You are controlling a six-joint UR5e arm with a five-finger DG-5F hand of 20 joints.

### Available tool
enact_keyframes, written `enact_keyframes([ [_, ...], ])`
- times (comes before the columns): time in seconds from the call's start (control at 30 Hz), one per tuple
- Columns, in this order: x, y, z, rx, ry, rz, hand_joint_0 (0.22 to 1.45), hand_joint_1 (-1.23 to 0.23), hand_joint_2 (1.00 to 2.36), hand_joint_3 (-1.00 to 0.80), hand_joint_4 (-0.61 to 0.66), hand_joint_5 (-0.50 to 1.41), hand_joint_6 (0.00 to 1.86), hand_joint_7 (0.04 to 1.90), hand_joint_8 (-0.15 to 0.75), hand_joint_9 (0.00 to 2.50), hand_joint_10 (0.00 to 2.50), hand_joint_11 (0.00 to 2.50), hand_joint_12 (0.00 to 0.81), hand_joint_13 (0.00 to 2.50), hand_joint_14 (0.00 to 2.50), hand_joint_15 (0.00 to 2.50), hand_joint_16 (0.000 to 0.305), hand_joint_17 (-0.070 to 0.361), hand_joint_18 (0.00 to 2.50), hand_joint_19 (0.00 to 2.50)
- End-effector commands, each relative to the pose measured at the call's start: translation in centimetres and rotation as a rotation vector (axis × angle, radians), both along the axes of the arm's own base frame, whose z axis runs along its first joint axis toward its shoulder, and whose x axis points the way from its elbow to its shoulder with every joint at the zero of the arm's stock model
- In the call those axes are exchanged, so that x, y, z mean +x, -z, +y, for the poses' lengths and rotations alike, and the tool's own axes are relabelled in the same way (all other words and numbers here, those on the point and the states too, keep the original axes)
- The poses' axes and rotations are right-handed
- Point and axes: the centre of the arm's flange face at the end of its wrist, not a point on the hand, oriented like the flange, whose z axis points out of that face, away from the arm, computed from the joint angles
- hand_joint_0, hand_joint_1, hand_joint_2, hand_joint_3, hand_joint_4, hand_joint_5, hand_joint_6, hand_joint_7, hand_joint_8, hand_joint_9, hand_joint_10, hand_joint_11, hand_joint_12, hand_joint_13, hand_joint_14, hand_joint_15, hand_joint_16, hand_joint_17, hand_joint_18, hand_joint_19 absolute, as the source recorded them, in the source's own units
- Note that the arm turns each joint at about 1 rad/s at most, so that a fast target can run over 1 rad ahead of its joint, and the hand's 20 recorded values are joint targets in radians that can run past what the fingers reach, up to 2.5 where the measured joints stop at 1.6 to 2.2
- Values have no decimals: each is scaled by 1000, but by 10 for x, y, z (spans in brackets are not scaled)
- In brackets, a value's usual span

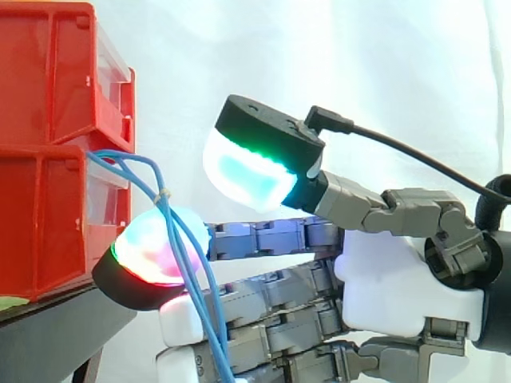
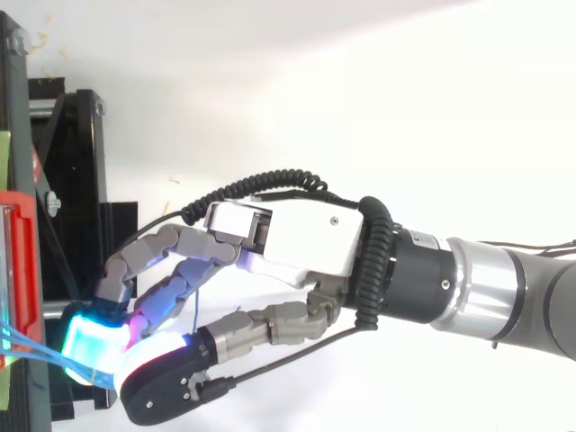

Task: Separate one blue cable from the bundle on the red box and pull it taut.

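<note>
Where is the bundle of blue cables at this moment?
In the side view, the blue cables leave the red bins at the left, meet at a small white tie, and hang down across a glowing fingertip of the hand.

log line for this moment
hand open | fingers at blue cables | cables tied, not taut | hanging from red bins

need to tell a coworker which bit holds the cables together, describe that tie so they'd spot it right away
In the side view, start at the stacked red bins on the left. Thin blue cables leave them at the seam between the two and slope down toward the hand. Where the strands meet, just right of the bins, sits a small tie, the only pale knot on the blue strands.
</note>
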Motion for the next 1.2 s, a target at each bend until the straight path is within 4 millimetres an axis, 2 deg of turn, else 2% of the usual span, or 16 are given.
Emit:
enact_keyframes([
  [0.0, 0, 0, 1, 2, -2, 0, 470, -541, 1000, -500, 194, -67, 819, 785, 327, 1015, 12, 339, 461, 898, 17, 447, 66, 148, 854, 607],
  [0.27, 0, 0, 1, 21, -8, -6, 454, -614, 1000, -500, 202, -55, 792, 824, 332, 1076, 12, 333, 464, 990, 19, 466, 67, 151, 943, 611],
  [0.43, 3, -1, -3, 196, -40, -68, 469, -598, 1000, -500, 234, -46, 683, 981, 327, 1098, 13, 326, 454, 1037, 19, 475, 66, 149, 958, 614],
  [0.53, 4, 6, -2, 238, -58, -71, 470, -594, 1000, -500, 239, -41, 652, 1035, 334, 1137, 13, 332, 455, 1078, 18, 480, 67, 150, 982, 624],
  [0.57, 5, 18, -3, 244, -61, -61, 470, -593, 1000, -500, 242, -40, 646, 1048, 335, 1153, 15, 335, 455, 1102, 21, 491, 67, 151, 990, 625],
  [0.63, 6, 23, -2, 254, -68, -64, 470, -592, 1000, -500, 239, -39, 644, 1042, 334, 1164, 14, 344, 455, 1115, 19, 506, 67, 151, 995, 626],
  [0.67, 8, 34, -1, 266, -78, -71, 472, -591, 1000, -500, 238, -39, 640, 1059, 337, 1198, 16, 363, 456, 1148, 20, 525, 67, 151, 1000, 634],
  [0.77, 12, 42, 0, 293, -87, -104, 482, -595, 1000, -500, 235, -39, 637, 1066, 335, 1223, 17, 386, 453, 1248, 22, 617, 66, 148, 1021, 648],
  [1.17, 12, 45, -4, 293, -104, -86, 495, -649, 1000, -500, 209, -57, 635, 1071, 332, 1232, 18, 471, 453, 1320, 26, 709, 65, 147, 1036, 676],
])
